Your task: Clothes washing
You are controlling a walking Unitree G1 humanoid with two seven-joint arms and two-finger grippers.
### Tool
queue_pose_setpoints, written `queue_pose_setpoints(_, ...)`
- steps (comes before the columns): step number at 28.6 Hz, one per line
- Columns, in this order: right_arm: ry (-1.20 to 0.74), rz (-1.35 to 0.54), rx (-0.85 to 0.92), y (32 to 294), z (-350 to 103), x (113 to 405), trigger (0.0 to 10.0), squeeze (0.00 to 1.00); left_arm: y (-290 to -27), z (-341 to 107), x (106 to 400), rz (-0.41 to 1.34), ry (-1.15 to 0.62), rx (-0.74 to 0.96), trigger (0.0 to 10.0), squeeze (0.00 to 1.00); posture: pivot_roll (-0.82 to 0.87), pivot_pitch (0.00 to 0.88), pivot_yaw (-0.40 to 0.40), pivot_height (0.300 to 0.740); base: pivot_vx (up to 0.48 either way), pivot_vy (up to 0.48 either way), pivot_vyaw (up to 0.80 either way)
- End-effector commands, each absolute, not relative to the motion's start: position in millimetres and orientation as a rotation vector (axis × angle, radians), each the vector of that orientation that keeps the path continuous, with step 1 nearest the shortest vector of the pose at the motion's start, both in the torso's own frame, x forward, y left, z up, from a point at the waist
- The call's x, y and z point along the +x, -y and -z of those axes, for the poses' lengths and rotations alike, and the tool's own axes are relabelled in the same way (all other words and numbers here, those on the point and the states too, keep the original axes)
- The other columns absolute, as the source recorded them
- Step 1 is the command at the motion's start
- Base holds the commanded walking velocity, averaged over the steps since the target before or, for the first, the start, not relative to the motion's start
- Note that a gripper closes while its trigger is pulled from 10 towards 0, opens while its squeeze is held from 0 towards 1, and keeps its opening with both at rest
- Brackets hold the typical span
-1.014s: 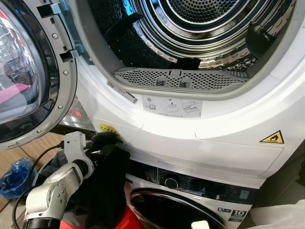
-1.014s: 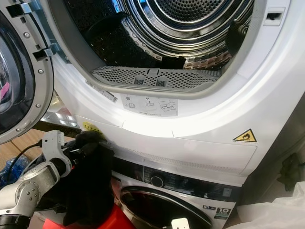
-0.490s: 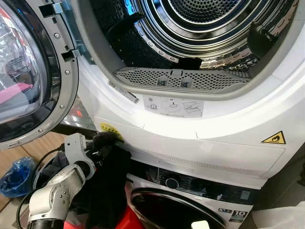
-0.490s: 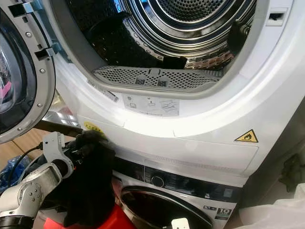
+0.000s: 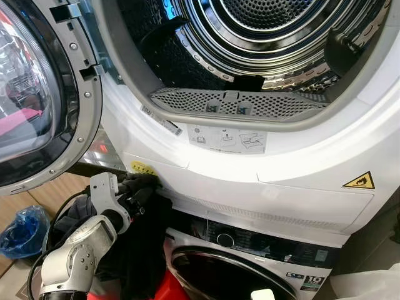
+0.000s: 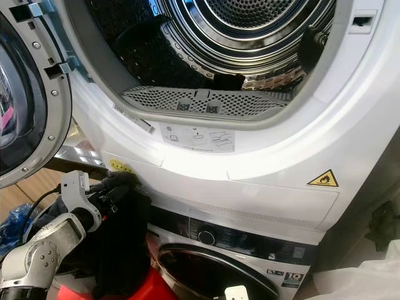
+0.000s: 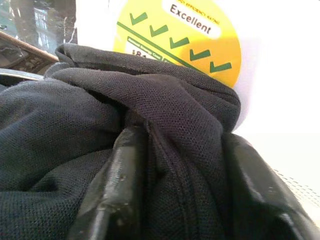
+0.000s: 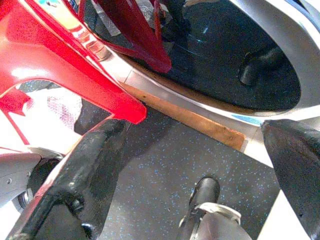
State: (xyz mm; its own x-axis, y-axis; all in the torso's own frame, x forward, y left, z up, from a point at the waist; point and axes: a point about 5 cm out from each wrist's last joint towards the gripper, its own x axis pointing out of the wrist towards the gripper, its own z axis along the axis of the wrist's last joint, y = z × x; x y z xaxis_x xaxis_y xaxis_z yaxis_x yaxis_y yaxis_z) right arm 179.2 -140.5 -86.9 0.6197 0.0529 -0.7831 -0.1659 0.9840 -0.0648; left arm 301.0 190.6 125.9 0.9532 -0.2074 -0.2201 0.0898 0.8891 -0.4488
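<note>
Left end effector (image 5: 139, 190) clamped on bunched black mesh garment (image 7: 165, 115), right end effector (image 8: 200, 165) fingers spread wide

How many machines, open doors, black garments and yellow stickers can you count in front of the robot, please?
Machines: 2, the upper dryer and the lower washer.
Open doors: 1, the dryer door.
Black garments: 1, the black garment held by the left gripper.
Yellow stickers: 2, the round label and the warning triangle.
Total: 6.
</note>
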Motion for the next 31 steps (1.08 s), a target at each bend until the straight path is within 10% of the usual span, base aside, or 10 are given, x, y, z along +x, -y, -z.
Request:
queue_pose_setpoints(1,-0.891,-0.139,-0.12,134,86,180,10.0,0.0,-190,-122,297,0.171,-0.311,-0.432,0.0,0.0,0.05,0.0,0.142,0.74,0.0,0.0,0.0)
queue_pose_setpoints(16,-0.892,-0.137,-0.121,134,87,180,10.0,0.0,-180,-132,294,0.27,-0.206,-0.493,0.0,0.0,0.05,0.0,0.141,0.74,0.0,0.0,0.0)
queue_pose_setpoints(31,-0.885,-0.143,-0.117,134,86,181,10.0,0.0,-151,-161,241,0.909,0.073,-0.623,0.0,0.0,0.05,0.0,0.136,0.74,0.0,0.0,0.0)
